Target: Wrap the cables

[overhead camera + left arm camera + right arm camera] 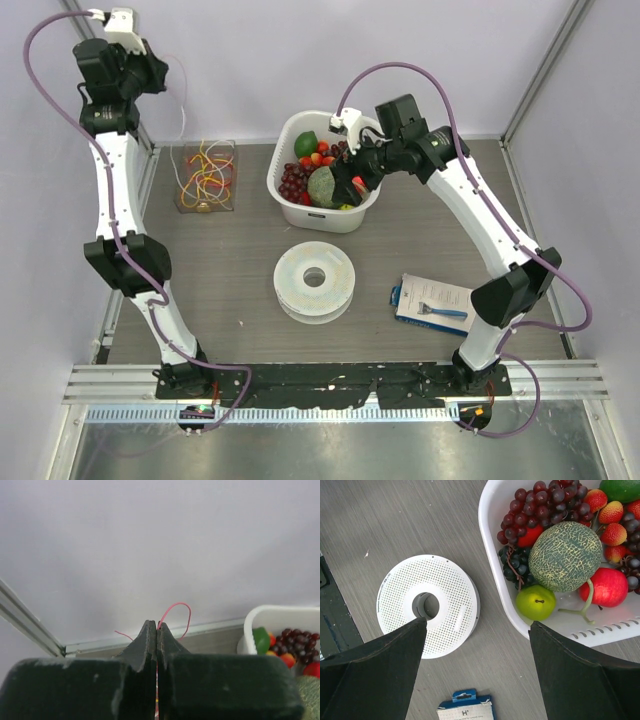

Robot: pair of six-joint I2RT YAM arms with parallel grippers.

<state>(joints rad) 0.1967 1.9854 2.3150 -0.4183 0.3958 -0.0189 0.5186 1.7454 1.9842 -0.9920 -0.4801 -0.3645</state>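
Left gripper (154,625): raised at the far left, above the back corner of the counter (230,270). Its two dark, wedge-shaped jaws are pressed flat together, pinching a hair-thin red wire (176,611). The wire arcs in a small smooth loop just past the tips, and a short red end pokes out on the left of the jaws.

Cables (205,178): a loose tangle of string-thin red, orange and yellow strands in a clear, straight-walled box (228,150) at the far left of the counter. One pale strand rises from the box toward the raised left gripper.

Right gripper (477,625): over the near rim of the basket (492,580). Its broad matte black fingers are spread wide with nothing between them.

Counter: grey, with a fine wood-grain streak.

Spool (427,605): white flat disc with a dotted perforated face and an open round hub, mid-counter, nearer than the basket.

Basket: glossy white plastic with rounded corners and a slotted side wall. It holds a net-skinned green melon (565,555), dark grapes (540,505), a smooth green apple (536,601) and a red apple (602,586).

Blue-and-white card pack (465,711): flat, near right.
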